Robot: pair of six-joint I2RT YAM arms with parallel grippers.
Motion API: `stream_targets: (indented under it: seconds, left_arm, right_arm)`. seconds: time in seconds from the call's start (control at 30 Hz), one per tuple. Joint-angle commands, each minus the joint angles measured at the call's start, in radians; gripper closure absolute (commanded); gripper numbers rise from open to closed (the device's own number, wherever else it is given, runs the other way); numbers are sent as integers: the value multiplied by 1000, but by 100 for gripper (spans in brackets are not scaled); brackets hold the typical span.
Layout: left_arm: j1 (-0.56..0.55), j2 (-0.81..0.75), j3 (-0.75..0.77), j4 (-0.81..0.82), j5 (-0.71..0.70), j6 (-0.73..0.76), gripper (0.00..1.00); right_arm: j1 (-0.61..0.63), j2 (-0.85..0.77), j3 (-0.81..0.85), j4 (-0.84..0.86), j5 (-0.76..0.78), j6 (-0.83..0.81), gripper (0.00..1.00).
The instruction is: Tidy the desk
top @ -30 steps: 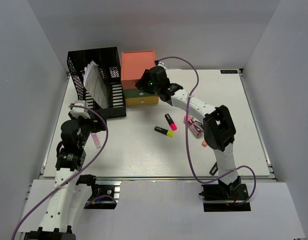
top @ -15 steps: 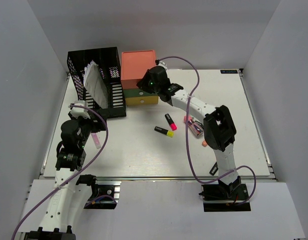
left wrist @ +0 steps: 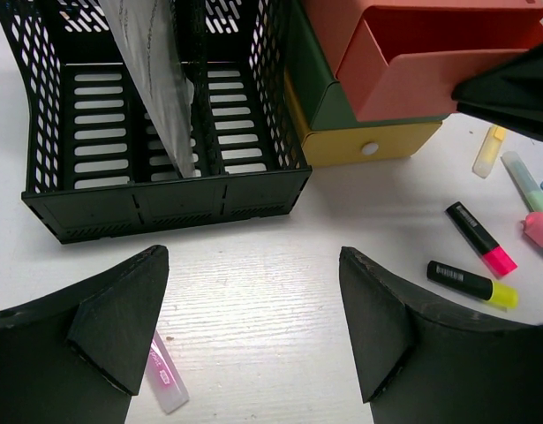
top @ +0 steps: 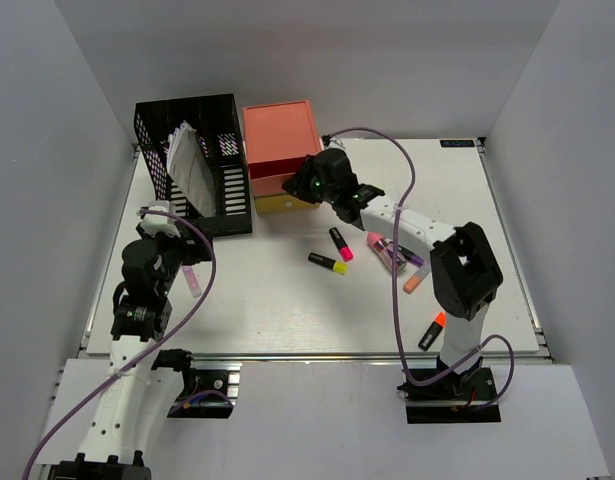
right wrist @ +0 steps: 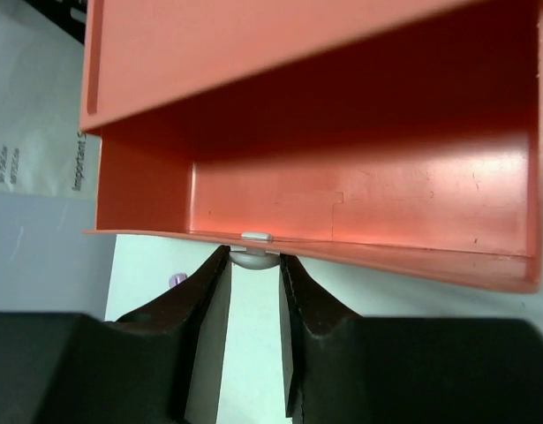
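White desk (top: pixel 287 300): spans the scene beneath both arms
Coral drawer (right wrist: pixel 342 177): far centre, standing open
Right gripper (right wrist: pixel 253 267): clenched on its small knob (right wrist: pixel 252 257)
Left gripper (left wrist: pixel 253 305): released, empty, near left
Risk: knob may slip from the pinch, or a hard tug pulls the drawer right out

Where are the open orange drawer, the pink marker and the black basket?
open orange drawer (left wrist: pixel 412 79), left wrist view, its front wall.
pink marker (left wrist: pixel 479 238), left wrist view, middle of its black barrel.
black basket (left wrist: pixel 165 205), left wrist view, its front wall.
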Motion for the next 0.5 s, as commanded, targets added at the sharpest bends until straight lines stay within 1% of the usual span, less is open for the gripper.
stream_targets:
  seconds: [0.0, 0.07, 0.17, 0.27, 0.3, 0.37, 0.4, 0.43, 0.47]
  left_arm:
    - [-3, 1, 28, -6, -14, 2, 12]
    - [-3, 3, 28, -7, -16, -1, 12]
    - [-3, 6, 27, -7, -19, 1, 12]
    - [-3, 13, 27, -9, -22, 1, 12]
    - [-3, 18, 28, -9, -22, 1, 12]
    - [-3, 23, 27, -11, -27, -2, 12]
    - [-3, 26, 28, -11, -25, -1, 12]
    - [-3, 29, 27, -9, -27, -4, 12]
    - [-3, 30, 25, -6, -30, -7, 11]
  right_arm:
    - [5, -61, -54, 15, 5, -15, 91]
    - [7, -74, -78, 24, -5, -10, 90]
    - [11, -84, -105, 35, -15, -10, 86]
    - [11, -88, -131, 64, -32, -15, 70]
    - [14, -90, -135, 75, -39, -22, 62]
    - [13, -94, -146, 102, -62, -45, 53]
    - [-9, -96, -157, 109, -70, -50, 45]
    - [8, -104, -164, 121, -114, -61, 42]
    - [10, -110, -175, 135, -125, -81, 37]
